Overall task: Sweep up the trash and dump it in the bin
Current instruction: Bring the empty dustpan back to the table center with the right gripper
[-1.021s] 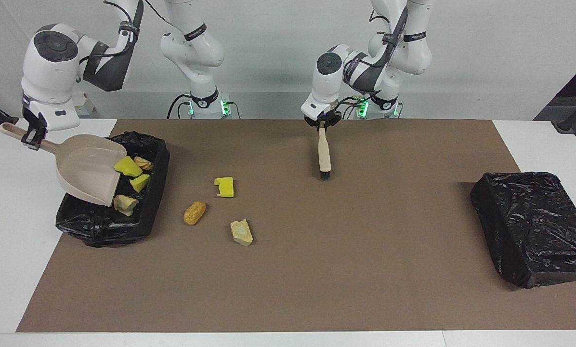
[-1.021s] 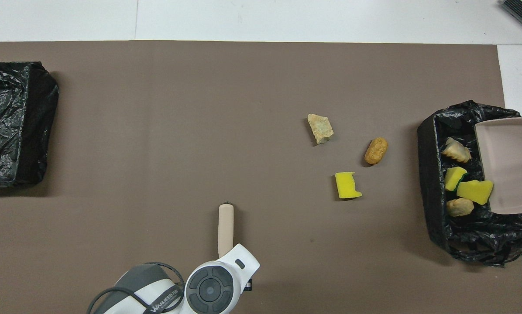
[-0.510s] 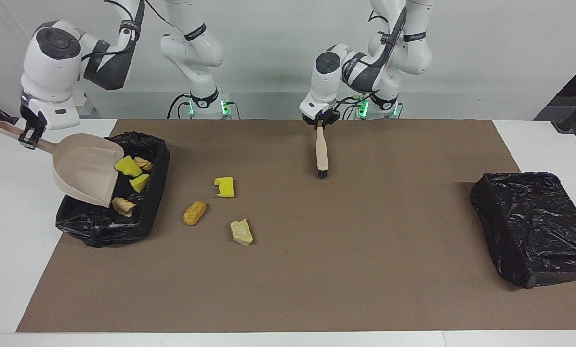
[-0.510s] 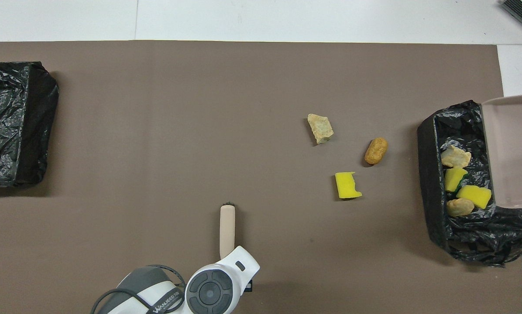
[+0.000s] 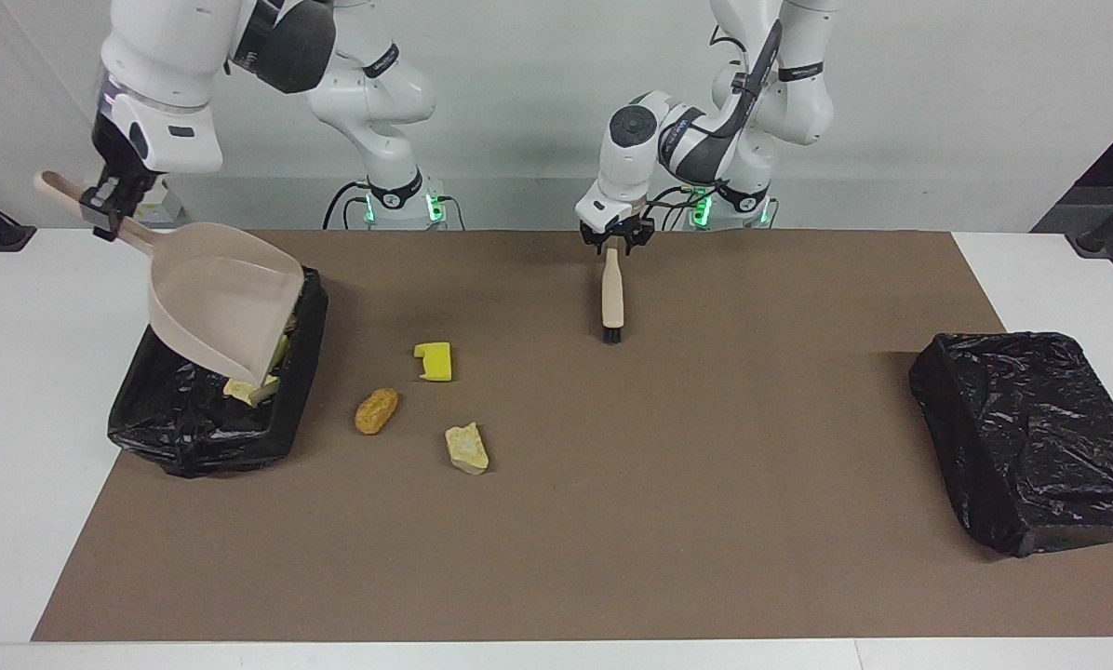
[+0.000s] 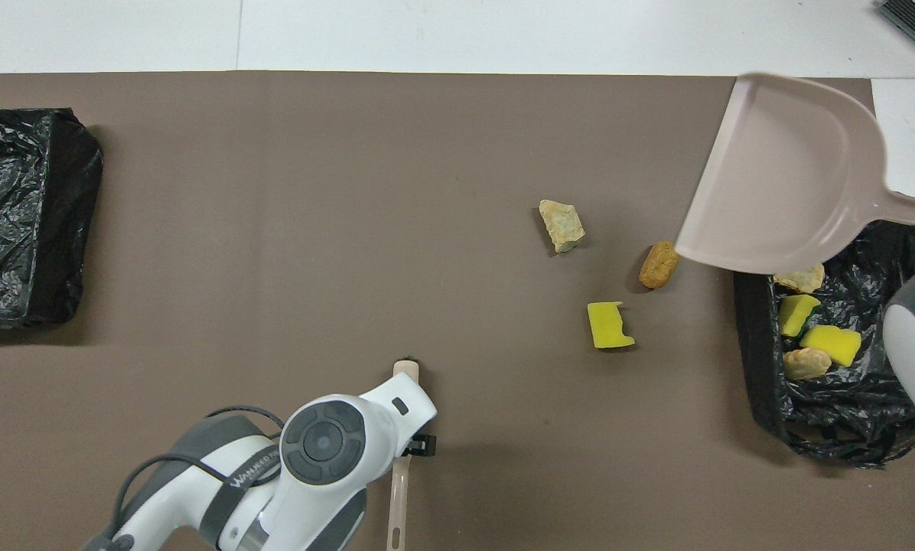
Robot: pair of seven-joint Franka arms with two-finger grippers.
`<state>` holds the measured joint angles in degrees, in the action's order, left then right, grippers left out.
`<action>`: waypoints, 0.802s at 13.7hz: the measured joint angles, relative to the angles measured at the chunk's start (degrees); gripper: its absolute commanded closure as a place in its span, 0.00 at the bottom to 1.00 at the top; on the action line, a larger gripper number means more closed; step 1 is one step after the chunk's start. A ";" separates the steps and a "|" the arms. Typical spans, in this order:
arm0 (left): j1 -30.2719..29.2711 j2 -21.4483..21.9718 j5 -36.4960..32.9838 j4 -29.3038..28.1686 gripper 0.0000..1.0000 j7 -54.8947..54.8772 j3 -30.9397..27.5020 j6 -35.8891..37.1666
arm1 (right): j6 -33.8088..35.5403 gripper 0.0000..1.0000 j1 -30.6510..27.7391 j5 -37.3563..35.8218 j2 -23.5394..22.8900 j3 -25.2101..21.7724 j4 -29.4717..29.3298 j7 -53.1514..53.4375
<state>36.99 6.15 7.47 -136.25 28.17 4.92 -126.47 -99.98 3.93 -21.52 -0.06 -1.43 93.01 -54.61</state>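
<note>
The right gripper point(image 5: 110, 207) gripped the raised dustpan point(image 5: 217, 302) handle over a black-lined bin point(image 5: 198, 430) holding four scraps. The left gripper point(image 5: 615, 244), fingers spread, stood over the brush point(image 5: 612, 296). Three scraps point(image 5: 435, 361) lay between them.

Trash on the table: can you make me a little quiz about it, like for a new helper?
1. How many scraps lie on the brown mat, outside the bin?
2. True or false: the dustpan lies flat on the table.
3. What lies below the left tool? A brush, B cup, C spoon.
Key: 1. Three: yellow sponge, orange lump, tan lump. 2. False: the right tool holds it tilted over the bin. 3. A.
</note>
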 measured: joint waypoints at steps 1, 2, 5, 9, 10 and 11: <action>-2.15 -0.28 -2.52 1.26 0.00 -0.44 -0.10 0.03 | -0.30 1.00 1.44 1.38 -1.23 0.01 -0.01 6.77; -4.47 -0.44 -4.72 2.26 0.00 -1.34 -0.14 0.06 | -0.35 1.00 3.57 2.49 -2.72 0.05 -0.01 13.64; -12.63 -0.68 -6.92 6.70 0.00 -9.25 -0.27 0.08 | -1.25 1.00 11.19 6.64 -7.88 0.19 -0.05 36.36; -22.08 -0.86 -7.01 16.48 0.00 -21.79 -0.44 5.94 | -6.02 1.00 17.49 15.43 -12.57 0.21 -0.14 58.48; -23.69 -0.84 -7.09 19.46 0.00 -23.74 -0.45 8.91 | -6.67 1.00 18.10 17.55 -13.02 0.19 -0.19 60.29; -25.26 -0.84 -7.58 22.81 0.00 -25.51 -0.43 12.47 | -6.69 1.00 18.83 19.33 -13.36 0.16 -0.20 62.34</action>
<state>11.72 5.31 -0.11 -113.44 2.66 4.49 -114.00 -106.67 22.77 -2.20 -13.42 -1.27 92.81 7.73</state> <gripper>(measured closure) 0.000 0.687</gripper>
